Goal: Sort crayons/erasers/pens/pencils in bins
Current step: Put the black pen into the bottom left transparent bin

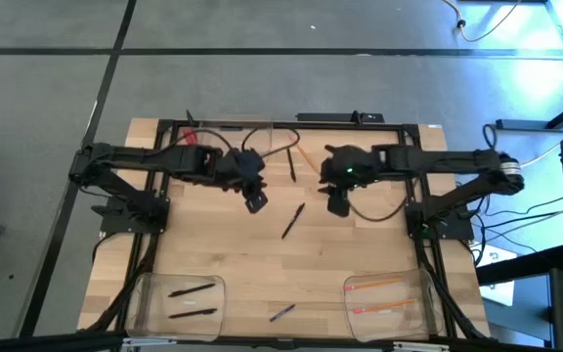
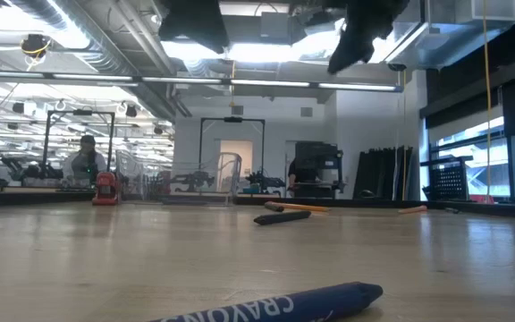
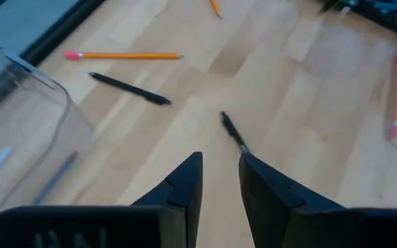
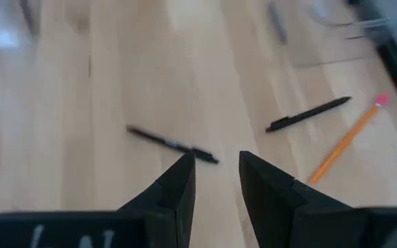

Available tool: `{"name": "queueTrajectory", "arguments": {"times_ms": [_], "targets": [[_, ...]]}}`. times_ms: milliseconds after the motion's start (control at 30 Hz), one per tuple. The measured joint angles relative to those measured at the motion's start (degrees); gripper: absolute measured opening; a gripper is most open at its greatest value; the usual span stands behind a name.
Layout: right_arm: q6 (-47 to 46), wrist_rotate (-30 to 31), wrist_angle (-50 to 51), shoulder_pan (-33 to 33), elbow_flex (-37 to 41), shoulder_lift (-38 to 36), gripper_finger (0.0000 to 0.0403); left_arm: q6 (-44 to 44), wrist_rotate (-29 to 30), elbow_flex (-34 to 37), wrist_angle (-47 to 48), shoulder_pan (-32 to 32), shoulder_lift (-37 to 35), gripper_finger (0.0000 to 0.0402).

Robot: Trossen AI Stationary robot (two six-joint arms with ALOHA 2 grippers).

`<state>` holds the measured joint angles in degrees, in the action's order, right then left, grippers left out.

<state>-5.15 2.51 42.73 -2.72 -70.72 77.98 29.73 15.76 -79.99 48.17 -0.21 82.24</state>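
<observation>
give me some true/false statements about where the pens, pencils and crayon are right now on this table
1. The bin at the left front corner holds two pens. True.
2. The bin at the right front corner holds crayons. False: it holds two pencils.
3. A crayon lies loose on the table between those two bins. True.
4. The left gripper is closed on a pen. False: its fingers are apart with nothing between them, above the table.
5. The right gripper carries a pencil. False: it is empty and open.
6. A black pen lies loose on the wood between the two grippers. True.
</observation>
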Motion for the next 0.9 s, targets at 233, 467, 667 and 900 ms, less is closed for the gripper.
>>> {"name": "queueTrajectory", "arguments": {"times_ms": [233,467,667,900], "targets": [[13.29,-10.82,-0.80,0.15,0.01,9.99,0.0115,3.54,2.79,0.02,0.08,-4.63,0.00,0.0088],[30.84,-11.25,-5.05,0.97,0.03,16.87,0.0115,4.93,4.33,0.02,0.24,-7.41,0.00,0.0088],[37.71,-7.59,-9.02,0.90,0.03,21.21,0.0115,6.17,4.82,0.04,0.26,-8.96,0.00,0.0088],[42.32,-6.43,-10.53,0.90,0.03,22.82,0.0115,6.21,4.84,0.04,0.26,-9.77,0.00,0.0088]]}}
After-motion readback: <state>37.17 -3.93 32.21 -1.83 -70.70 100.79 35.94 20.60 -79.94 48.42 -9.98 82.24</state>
